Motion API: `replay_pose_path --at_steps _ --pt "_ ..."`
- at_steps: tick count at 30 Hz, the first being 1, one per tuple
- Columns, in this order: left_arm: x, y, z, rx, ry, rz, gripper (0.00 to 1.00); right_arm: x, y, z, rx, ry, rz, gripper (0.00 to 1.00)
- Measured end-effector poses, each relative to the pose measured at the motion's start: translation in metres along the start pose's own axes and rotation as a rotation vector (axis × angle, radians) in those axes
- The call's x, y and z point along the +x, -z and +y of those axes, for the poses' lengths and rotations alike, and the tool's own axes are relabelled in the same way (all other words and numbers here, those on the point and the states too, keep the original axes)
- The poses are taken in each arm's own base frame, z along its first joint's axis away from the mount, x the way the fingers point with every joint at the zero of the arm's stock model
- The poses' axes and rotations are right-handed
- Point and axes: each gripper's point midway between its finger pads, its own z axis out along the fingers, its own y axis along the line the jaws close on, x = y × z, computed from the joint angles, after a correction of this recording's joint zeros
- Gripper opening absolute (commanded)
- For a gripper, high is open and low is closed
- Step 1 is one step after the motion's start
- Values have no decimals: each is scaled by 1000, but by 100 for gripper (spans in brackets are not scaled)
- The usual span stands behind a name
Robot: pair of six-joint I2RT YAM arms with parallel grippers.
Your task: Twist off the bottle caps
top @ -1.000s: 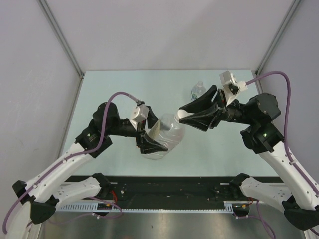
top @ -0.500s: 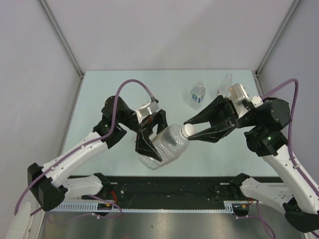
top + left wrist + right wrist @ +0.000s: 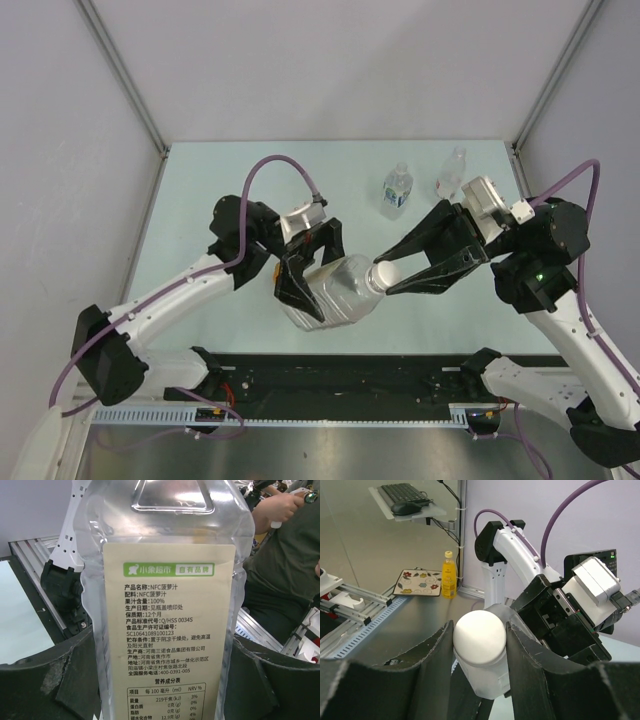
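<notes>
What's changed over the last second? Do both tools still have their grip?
Both arms carried the large bottle toward the near edge and slightly right. The right wrist swung off the slim bottle at the back, which was hidden before. Unchanged: left tool clamped on the bottle body, right tool on the white cap, blue-label bottle standing in place.

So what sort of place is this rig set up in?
Most likely a robotics lab work cell: the pale table is boxed in by grey panels, and a keyboard and a person show beyond it.
</notes>
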Motion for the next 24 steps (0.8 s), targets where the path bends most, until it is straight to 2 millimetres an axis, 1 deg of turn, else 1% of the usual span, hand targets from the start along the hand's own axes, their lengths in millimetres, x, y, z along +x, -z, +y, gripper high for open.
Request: replay_pose_path --at_steps 9,19,24 --pt "1 2 9 -3 -27 0 0 2 4 -1 6 -7 12 0" --pt "-4 14 23 -74 -33 -40 0 -4 15 -18 136 -12 -6 0" --pt "-7 19 35 -133 -19 -78 0 -6 17 -15 149 -19 -7 0"
